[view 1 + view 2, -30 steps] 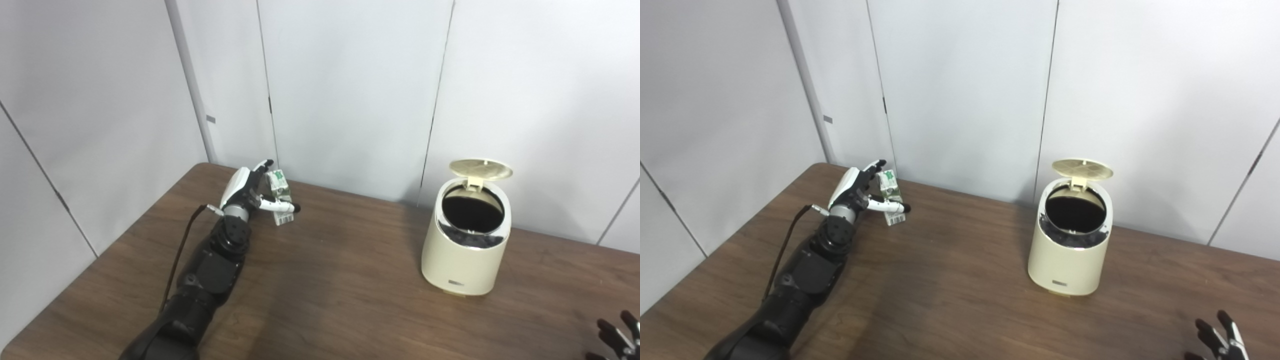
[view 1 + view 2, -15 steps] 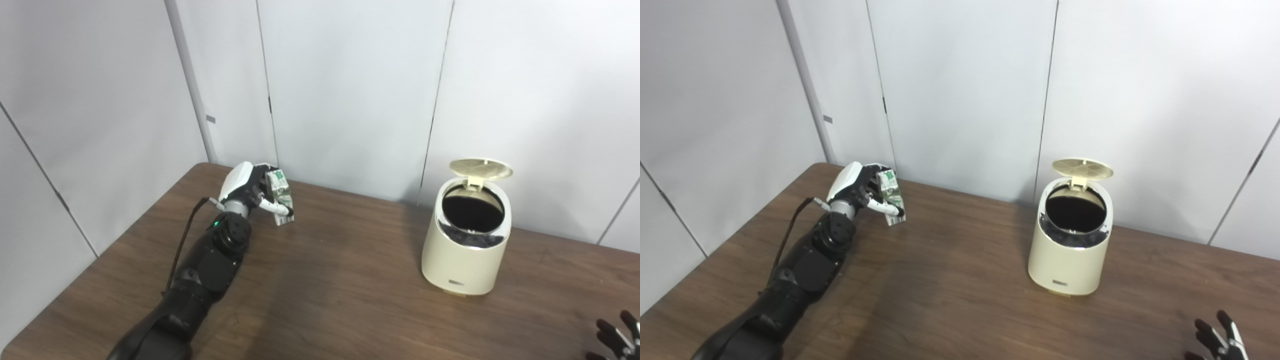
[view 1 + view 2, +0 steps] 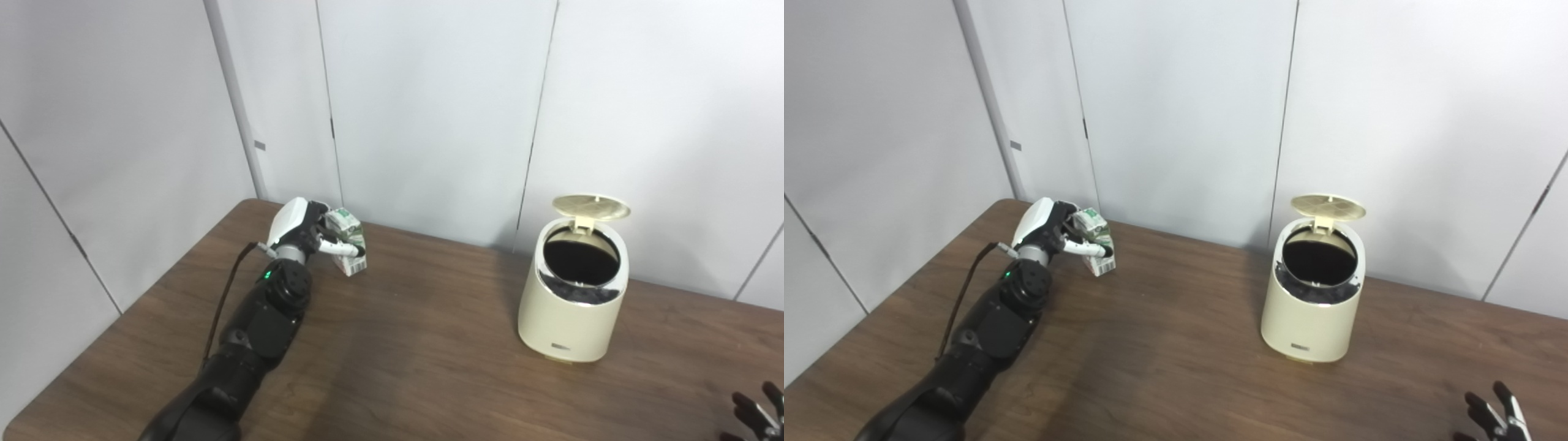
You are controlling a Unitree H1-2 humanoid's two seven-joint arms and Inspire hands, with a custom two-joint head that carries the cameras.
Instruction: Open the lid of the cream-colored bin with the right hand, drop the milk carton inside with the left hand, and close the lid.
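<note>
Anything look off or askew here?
Only the carton: it leans in the left hand, base kicked toward the bin. That fits a grasp, not a fault. The lid stands open, nothing is spilled, and the right hand idles at the frame's corner.

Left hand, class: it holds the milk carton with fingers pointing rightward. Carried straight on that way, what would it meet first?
Probably nothing nearby: the left hand with the milk carton faces bare table; the open bin likely lies nearer the camera than that line.
</note>
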